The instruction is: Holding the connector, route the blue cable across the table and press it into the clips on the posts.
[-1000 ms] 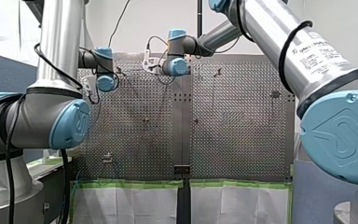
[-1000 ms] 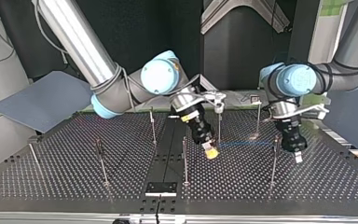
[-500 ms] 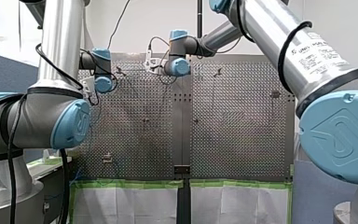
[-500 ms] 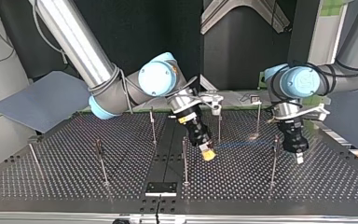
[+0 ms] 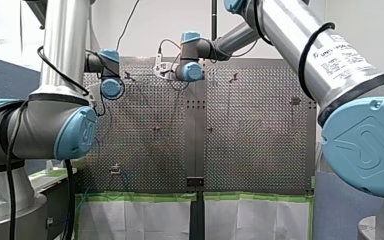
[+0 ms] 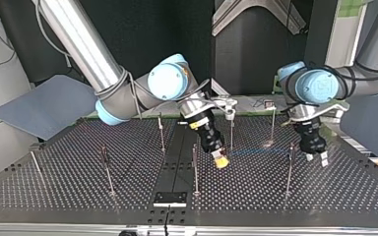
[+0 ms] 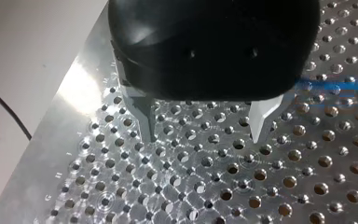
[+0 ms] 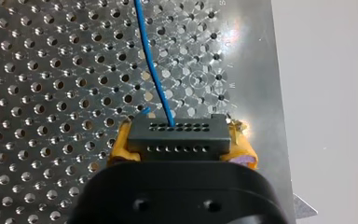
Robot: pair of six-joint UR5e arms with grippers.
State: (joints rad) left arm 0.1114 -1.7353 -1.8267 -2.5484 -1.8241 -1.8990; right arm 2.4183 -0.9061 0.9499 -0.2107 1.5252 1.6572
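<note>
The connector (image 8: 177, 129), a dark rectangular block with rows of pinholes, lies crosswise, clamped in my yellow-padded right tool (image 8: 181, 148). The blue cable (image 8: 151, 65) runs straight ahead over the shiny perforated desk (image 8: 51, 93). My left tool (image 7: 205, 126) stands wide.

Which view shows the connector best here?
Right wrist view: the connector sits close, clamped between yellow pads of my right gripper, blue cable leaving it. The top view shows only the pads; the front and left wrist views show none of it.
</note>
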